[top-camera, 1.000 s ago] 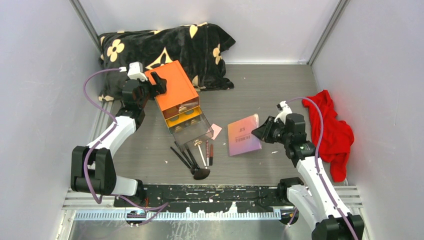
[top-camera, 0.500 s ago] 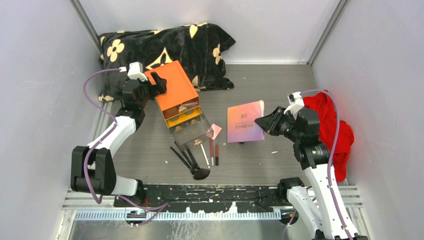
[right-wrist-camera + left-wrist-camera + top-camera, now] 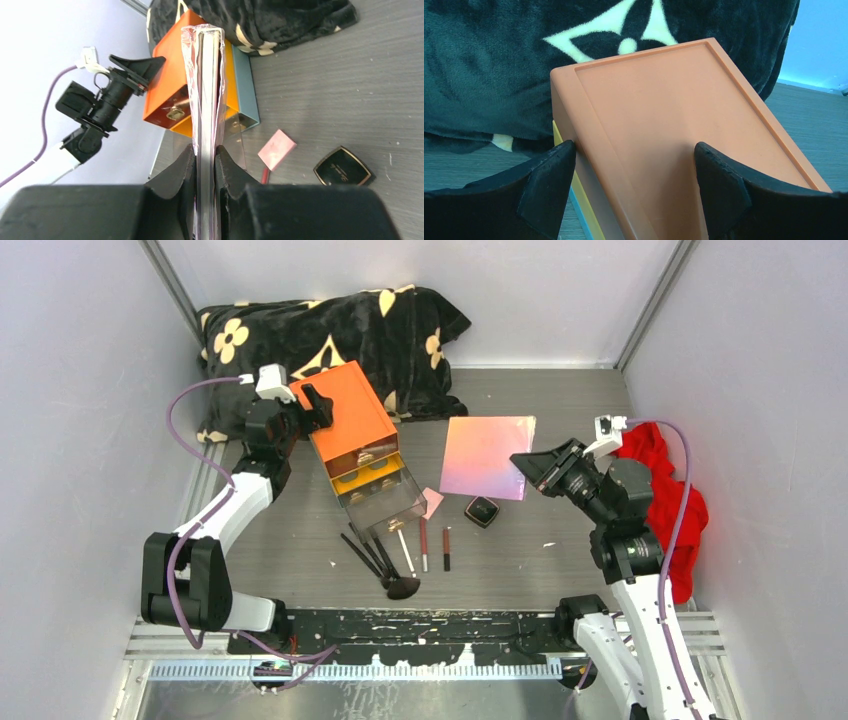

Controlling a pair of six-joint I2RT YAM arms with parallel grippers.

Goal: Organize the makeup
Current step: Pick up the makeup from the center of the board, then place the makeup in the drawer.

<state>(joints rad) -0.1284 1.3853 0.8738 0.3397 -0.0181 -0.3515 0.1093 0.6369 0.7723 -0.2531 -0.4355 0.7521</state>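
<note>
My right gripper (image 3: 527, 464) is shut on the flat shiny pink palette (image 3: 487, 457) and holds it tilted in the air above the table. In the right wrist view the palette (image 3: 207, 90) stands edge-on between the jaws of that gripper (image 3: 205, 155). Several black-handled brushes (image 3: 372, 552), one with a fluffy brown head (image 3: 403, 587), and two slim pencils (image 3: 424, 545) lie in front of the orange box (image 3: 348, 418). My left gripper (image 3: 312, 406) is open at the box's back corner; in the left wrist view the gripper (image 3: 634, 150) straddles the box's edge (image 3: 674, 125).
The box's clear lower drawer (image 3: 385, 502) is pulled out. A small pink pad (image 3: 432, 502) and a black compact (image 3: 482, 511) lie on the table. A black flowered blanket (image 3: 330, 335) fills the back left. A red cloth (image 3: 665, 505) lies at the right.
My right gripper has lifted the pink palette off the table and carried it back and up. A black compact that lay under it now shows. The pencils have shifted a little right.
</note>
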